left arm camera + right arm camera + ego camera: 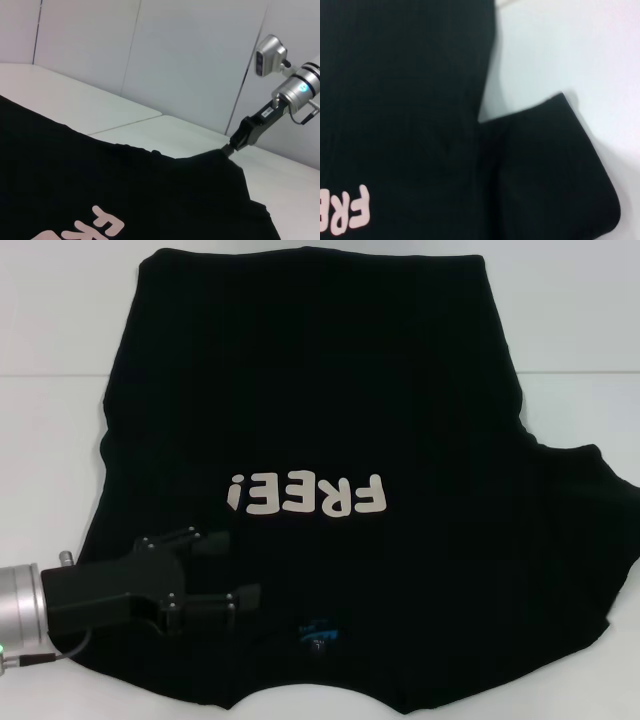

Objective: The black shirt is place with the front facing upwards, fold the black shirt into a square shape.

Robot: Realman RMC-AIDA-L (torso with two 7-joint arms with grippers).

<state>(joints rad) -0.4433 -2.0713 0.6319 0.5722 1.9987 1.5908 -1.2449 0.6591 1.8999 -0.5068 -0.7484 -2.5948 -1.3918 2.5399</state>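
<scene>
At the near left, the left tool (228,568) reaches in over the large black cotton short-sleeved shirt (330,410), its two black fingers (210,541) spread apart and holding nothing, above the cloth near the collar. Just right of it, at the near edge, sits the small blue neck label (318,632). The shirt lies front up on the white desk (570,330), its cream "FREE!" lettering (305,494) mid-chest, the hem at the far side. Out at the right sleeve, the right tool (231,147) grips the raised sleeve edge.
</scene>
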